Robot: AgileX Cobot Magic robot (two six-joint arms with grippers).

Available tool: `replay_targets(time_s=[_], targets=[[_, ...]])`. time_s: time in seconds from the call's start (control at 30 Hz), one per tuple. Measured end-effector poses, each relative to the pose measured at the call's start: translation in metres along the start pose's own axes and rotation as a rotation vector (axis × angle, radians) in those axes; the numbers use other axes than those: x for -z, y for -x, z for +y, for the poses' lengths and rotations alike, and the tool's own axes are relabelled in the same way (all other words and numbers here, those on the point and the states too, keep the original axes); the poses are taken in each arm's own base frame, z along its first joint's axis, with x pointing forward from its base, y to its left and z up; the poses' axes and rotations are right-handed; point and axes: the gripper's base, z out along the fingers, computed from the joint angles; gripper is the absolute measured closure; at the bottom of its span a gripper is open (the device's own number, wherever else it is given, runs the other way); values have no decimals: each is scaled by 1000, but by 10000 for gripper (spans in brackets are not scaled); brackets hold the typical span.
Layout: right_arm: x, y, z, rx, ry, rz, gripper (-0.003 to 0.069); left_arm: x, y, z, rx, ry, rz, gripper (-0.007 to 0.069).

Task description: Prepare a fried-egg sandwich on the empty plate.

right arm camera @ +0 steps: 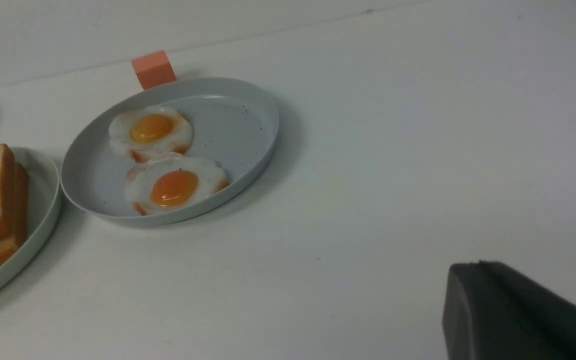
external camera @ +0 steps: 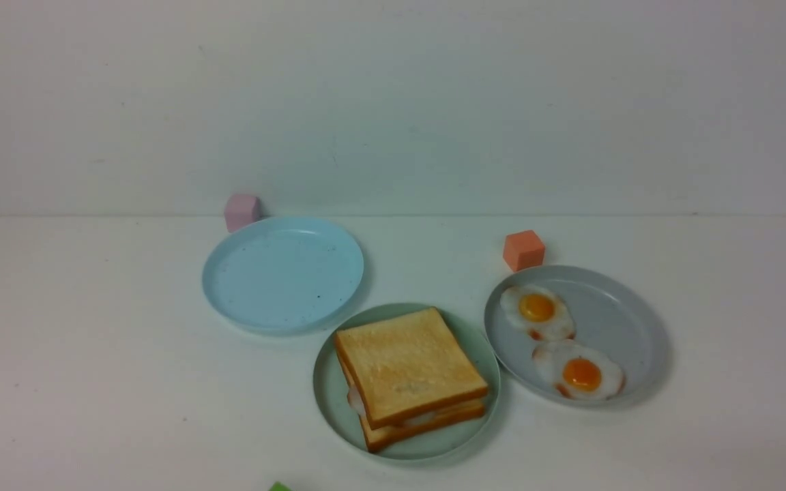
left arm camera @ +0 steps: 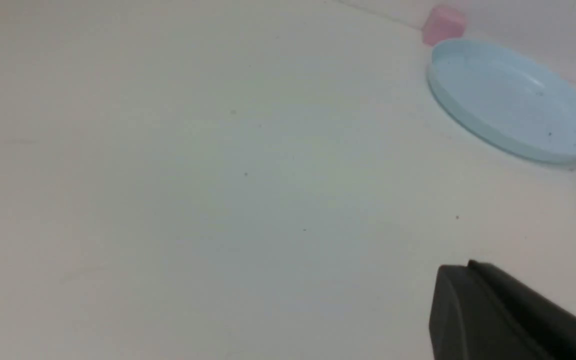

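**Sandwich sits complete on the mint plate**

The fried-egg sandwich (external camera: 409, 376) lies on the mint-green plate (external camera: 330, 395), egg white showing between the two toasts. At about 11 o'clock from it is the light blue plate (external camera: 282, 274), at 3 o'clock the grey-blue plate (external camera: 621, 320) with two eggs (external camera: 560, 344). The left tool (left arm camera: 468, 267) and right tool (right arm camera: 478, 267) are both closed, holding nothing, above the bare tabletop (external camera: 93, 354).

White table (external camera: 93, 354) — three plates (external camera: 284, 273), pink cube (external camera: 241, 211), orange cube (external camera: 523, 250).
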Motion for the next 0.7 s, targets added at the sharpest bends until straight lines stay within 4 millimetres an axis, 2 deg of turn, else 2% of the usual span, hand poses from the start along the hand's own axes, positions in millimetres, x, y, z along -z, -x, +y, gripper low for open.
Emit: replay_targets(time_s=[0.7], targets=[[0, 0, 0, 0, 0, -1, 608, 0, 0, 0, 3, -1, 1, 638]])
